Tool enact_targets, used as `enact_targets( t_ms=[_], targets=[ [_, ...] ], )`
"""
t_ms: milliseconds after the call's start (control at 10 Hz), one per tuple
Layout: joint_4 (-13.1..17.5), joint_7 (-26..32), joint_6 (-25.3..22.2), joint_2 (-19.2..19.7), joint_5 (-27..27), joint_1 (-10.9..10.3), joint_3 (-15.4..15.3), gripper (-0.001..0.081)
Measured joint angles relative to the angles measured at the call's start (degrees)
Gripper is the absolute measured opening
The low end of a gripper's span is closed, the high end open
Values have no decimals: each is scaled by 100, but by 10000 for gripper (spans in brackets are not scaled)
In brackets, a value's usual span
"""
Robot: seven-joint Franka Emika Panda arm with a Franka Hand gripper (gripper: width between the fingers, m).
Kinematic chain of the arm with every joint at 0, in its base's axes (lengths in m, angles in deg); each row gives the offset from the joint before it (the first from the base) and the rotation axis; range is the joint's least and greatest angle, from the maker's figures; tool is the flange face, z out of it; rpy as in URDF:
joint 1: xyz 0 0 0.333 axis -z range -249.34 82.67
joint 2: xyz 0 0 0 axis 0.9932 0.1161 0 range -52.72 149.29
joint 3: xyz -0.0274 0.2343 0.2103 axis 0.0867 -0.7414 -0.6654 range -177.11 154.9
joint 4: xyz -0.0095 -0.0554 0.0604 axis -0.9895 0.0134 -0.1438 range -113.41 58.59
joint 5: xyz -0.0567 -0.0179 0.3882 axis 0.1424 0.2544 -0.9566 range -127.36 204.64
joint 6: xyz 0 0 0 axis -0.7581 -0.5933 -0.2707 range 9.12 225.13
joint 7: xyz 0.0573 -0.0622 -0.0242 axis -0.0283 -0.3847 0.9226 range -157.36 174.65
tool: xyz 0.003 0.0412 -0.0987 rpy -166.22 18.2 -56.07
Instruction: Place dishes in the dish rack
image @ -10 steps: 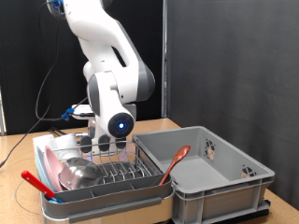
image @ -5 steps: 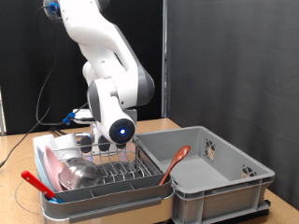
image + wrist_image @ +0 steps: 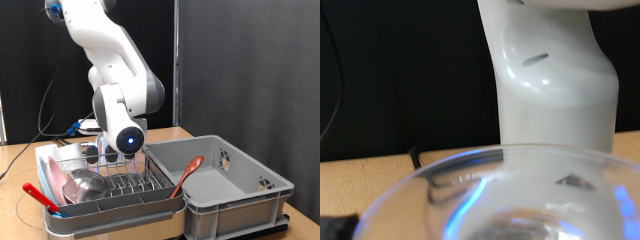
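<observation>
The arm hung low over the dish rack (image 3: 110,190), its gripper (image 3: 104,157) buried behind the wrist housing at the rack's far side, toward the exterior view's left. I could not tell from that camera whether the fingers were spread or closed.

The wrist view told more: a clear drinking glass (image 3: 510,195) filled the lower part of the picture, its round rim curving right under the camera, so close that it blurred. That put the glass directly along the line of the fingers, not off to one side. No fingertip showed in that picture, though, so whether the glass was pinched or merely beneath the hand stayed open. In the exterior view the glass itself was too hidden to mark.

Around it, the rack already carried work. The steel bowl (image 3: 84,185) sat in the rack's left half, nearer the camera than the gripper, with the pink plate (image 3: 51,180) standing on edge just left of it. A red utensil (image 3: 40,197) lay across the rack's near left corner.

Over to the right, the grey tub (image 3: 232,196) stood touching the rack, and a reddish spoon (image 3: 187,174) leaned beside it in the right end of the rack's utensil holder, well apart from the hand.

Judging by this, the glass was the piece in play, and it lay straight below the hand, over the far-left part of the rack.
</observation>
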Motion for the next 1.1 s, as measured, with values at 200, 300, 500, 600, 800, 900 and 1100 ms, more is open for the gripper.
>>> enact_targets(
  t_ms=[200, 300, 500, 600, 800, 900, 1100],
  targets=[
    [130, 0, 208, -26, 82, 0, -60, 774],
    [235, -7, 341, -51, 108, 0, -98, 774],
    [608, 3, 359, -54, 107, -19, -152, 800],
    [807, 49, 330, -54, 109, -24, -202, 803],
    [1128, 441, 424, -155, 251, 86, -492, 803],
    [1187, 741, 690, -360, 260, 336, -789, 803],
    [1291, 1256, 1110, -896, 90, 888, -1375, 803]
  ],
)
